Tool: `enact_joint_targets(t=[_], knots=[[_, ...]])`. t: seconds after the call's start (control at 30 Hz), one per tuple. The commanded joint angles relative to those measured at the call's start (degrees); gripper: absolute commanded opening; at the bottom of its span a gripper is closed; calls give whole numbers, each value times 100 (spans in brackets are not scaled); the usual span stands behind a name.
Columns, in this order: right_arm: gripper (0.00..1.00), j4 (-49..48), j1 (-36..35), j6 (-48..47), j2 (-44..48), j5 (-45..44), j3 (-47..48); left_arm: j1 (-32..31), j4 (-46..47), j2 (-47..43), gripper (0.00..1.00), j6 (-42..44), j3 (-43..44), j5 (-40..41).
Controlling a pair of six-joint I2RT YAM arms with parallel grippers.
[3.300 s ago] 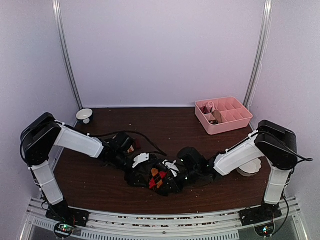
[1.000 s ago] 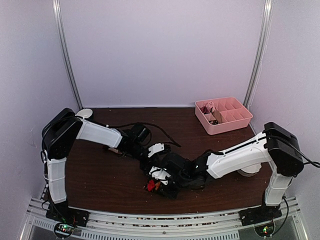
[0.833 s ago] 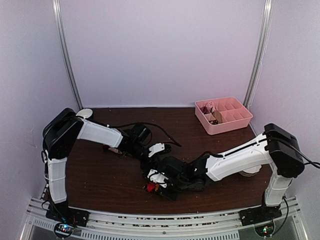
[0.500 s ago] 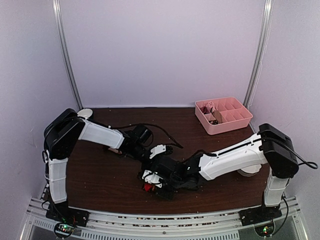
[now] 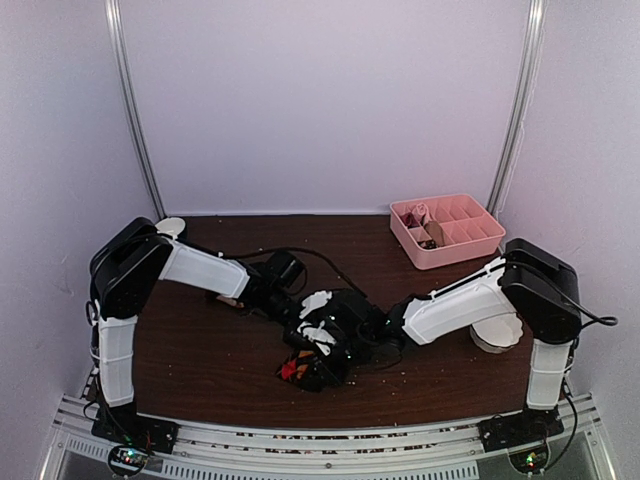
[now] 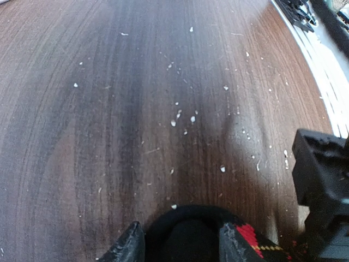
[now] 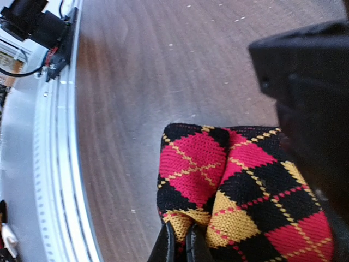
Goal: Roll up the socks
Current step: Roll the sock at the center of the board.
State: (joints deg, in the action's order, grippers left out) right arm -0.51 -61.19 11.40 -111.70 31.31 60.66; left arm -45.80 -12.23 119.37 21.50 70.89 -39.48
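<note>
Mid-roll, by the look of it. Got the argyle sock (image 5: 301, 368) bunched into a fat lump near the middle of the table (image 5: 200, 350), toward the near edge. Both arms reaching in over it, one from each side.

Left gripper (image 6: 182, 243): roughly half open but not idle. Fingers (image 6: 131, 245) straddling a rounded black fold of the sock, with fabric packed into the gap between them, so calling that a grip. Probably there to pin the rolled core and stop any springing back open.

Right gripper (image 7: 179, 244): squeezed nearly flat on a thin edge at the red-and-yellow diamond end. Makes sense: thin layer, thin pinch. Guessing at a loose end meant for wrapping around the lump, with the other side as the anchor.

No telling from up top: bundle resting on the wood, or lifted just clear? Same for the tightness of the roll, too much arm in the way.

Worth watching: that thin pinch slipping off, or the whole lump twisting instead of wrapping. Far from finished, judging by only one sock in hand.
</note>
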Motion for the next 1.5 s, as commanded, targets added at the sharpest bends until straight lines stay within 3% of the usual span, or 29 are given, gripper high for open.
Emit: enact_joint_targets(t=[0.0,0.17,0.37,0.63,0.83,0.9,0.97,1.1,1.47], knots=[[0,652,258,1257,-580,188,-631,-123,-581,163,48,-84,-180,161],[0,577,325,1769,-699,216,-879,-72,-457,91,48,-163,-119,271],[0,790,476,1985,-902,88,-819,137,-613,-284,61,-106,-132,173],[0,1142,599,2183,-1144,-240,-486,1199,-824,-1706,68,333,-729,282],[0,1099,596,2421,-1167,-347,-297,1020,-809,-2765,63,1155,-1898,-182],[0,1070,593,2456,-1129,-386,-271,700,-679,-2929,62,1273,-2133,97],[0,946,592,2520,-1064,-405,-306,465,-520,-2893,60,1178,-2183,575],[0,689,526,2679,-912,-501,-511,631,-352,-2375,43,484,-1819,1032],[0,17,252,2935,-408,-884,-1029,393,-655,-1125,40,605,-1165,1348]])
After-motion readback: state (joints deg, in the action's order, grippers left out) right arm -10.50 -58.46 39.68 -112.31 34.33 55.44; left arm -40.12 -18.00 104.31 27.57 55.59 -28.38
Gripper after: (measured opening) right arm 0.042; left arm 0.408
